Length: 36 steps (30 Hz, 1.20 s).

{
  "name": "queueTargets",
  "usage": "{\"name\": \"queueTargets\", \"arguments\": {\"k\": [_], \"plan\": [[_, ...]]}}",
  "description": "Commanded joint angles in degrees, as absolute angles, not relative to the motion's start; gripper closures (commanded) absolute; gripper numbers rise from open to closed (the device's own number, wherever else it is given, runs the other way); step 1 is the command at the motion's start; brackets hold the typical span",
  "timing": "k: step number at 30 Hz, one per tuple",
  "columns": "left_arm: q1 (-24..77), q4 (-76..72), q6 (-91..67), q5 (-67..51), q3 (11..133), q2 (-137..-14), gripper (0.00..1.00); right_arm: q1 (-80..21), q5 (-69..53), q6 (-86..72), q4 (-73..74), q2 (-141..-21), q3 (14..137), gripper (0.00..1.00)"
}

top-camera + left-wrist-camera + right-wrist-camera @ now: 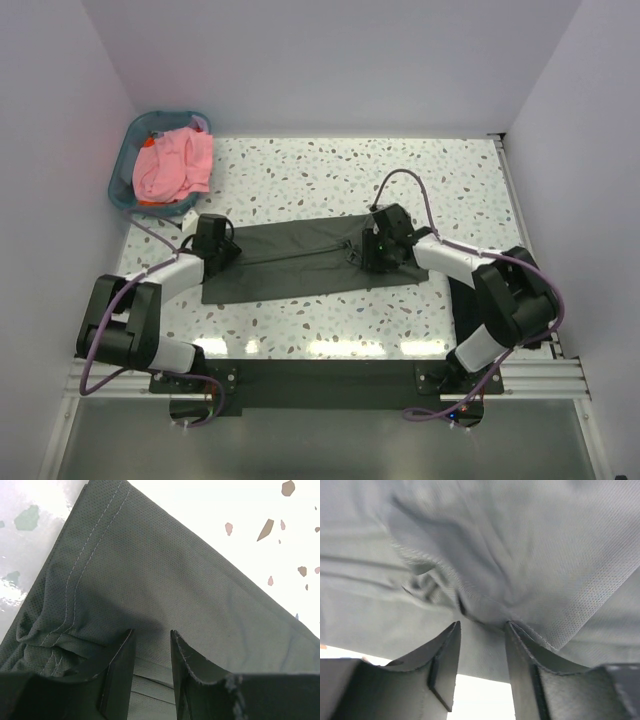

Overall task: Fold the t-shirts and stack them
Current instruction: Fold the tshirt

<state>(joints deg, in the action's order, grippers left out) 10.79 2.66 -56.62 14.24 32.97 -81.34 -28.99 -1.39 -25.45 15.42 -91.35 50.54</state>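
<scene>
Speckled tabletop [300,170], plain white walls [330,60]

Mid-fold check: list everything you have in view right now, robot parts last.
olive-grey t-shirt: one, dark olive-grey, flat in a folded strip at the table's middle
pink cloth: a heap, count unclear, salmon-pink, in the basket
basket: one, teal, far left corner
table: one, speckled white
left tool: one, black, jaws apart, on the shirt's left end
right tool: one, black, at bunched cloth on the shirt's right part
</scene>
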Motion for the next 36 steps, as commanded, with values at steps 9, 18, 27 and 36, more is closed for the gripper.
{"name": "queueTargets", "arguments": {"k": [9,18,27,36], "plan": [[7.56,4.92,-50.81,10.29,34.01,-81.30,0.59,-29.88,-0.44,-25.31,16.26,-83.07,48.16,0.63],[7.56,5.27,-48.78,8.97,36.30,-79.54,0.58,-30.67,-0.18,-26.54,16.70,-84.54,56.67,0.60],[7.56,5.45,-47.55,7.56,37.70,-79.45,0.58,-34.01,5.01,-25.84,18.72,-89.91,61.44,0.52],[7.56,6.06,-46.76,7.73,38.32,-79.45,0.58,-33.93,6.86,-28.38,21.79,-78.60,50.04,0.49]]}}
